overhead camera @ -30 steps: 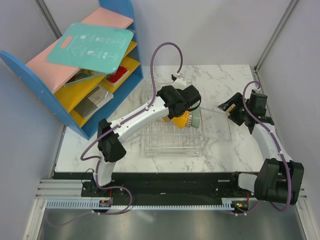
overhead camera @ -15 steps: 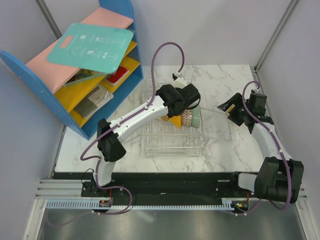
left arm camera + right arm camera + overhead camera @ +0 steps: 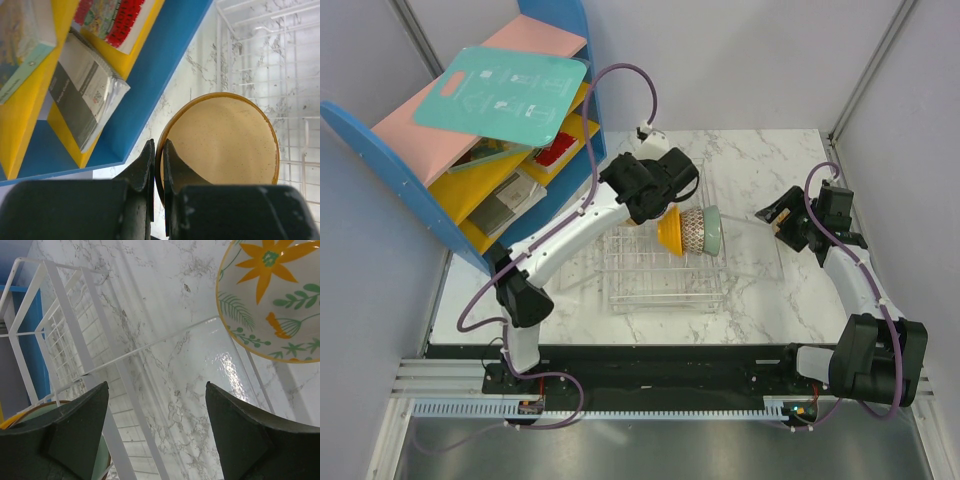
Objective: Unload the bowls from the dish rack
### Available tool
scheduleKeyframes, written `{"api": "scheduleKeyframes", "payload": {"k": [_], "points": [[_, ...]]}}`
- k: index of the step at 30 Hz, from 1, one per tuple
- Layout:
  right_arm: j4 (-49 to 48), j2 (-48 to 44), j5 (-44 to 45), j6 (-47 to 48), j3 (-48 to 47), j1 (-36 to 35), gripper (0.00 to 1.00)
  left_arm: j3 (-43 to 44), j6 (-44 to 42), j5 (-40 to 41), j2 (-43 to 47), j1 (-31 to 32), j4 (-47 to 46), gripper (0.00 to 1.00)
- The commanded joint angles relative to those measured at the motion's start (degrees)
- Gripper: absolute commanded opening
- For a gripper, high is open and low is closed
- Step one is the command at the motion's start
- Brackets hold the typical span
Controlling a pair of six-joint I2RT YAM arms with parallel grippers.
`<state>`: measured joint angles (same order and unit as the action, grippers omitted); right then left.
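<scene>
My left gripper is shut on the rim of the tan bowl, which has a speckled cream inside. It holds the bowl over the far part of the wire dish rack. The pinch shows in the left wrist view. The grey-brown mesh bowl and the mint bowl stand on edge in the rack just right of it. My right gripper is open and empty. A cream floral bowl lies just beside it. The other floral bowl is out of view.
The blue-and-yellow shelf unit with books stands at the back left, close to the rack's far left corner. A clear flat tray lies right of the rack. Grey walls close in the table on the left, back and right.
My left gripper has moved up and to the back left with the tan bowl, uncovering the mesh bowl beside the mint one. The right arm has not moved.
</scene>
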<state>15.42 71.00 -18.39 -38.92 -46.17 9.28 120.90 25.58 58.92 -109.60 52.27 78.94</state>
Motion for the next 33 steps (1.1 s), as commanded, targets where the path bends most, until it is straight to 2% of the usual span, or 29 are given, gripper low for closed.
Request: {"api": "scheduleKeyframes", "payload": {"k": [1,4,9,15,25,33], "points": [[-1.45,-0.95,-1.82,0.86,-0.67,0.21,0.85,1.09,-1.07,6.12,6.06,-0.76,0.96,0.02],[-1.45,-1.13,-2.96,0.95,-1.29,0.13,0.86,2.14,-2.28,2.36,8.69,-1.56,-2.02,0.02],[-0.74,-1.48,-3.75,-0.10,-3.39,0.04,0.86,0.74,-8.34,-6.26,12.48,-1.38,-12.56,0.02],[-0.83,-4.64,-3.32,-2.65,-7.43,-1.63,0.86,5.04,-10.65,-9.25,9.06,-0.94,-12.75,0.02],[-0.57,-4.91,-2.09,-3.01,-12.01,-7.16,0.88,17.25,-11.52,-21.19,2.21,-0.59,-15.39,0.02],[-0.57,-4.38,-2.17,-2.83,-14.64,-11.12,0.89,16.65,-9.94,-23.14,0.00,0.81,-16.00,0.02]]}}
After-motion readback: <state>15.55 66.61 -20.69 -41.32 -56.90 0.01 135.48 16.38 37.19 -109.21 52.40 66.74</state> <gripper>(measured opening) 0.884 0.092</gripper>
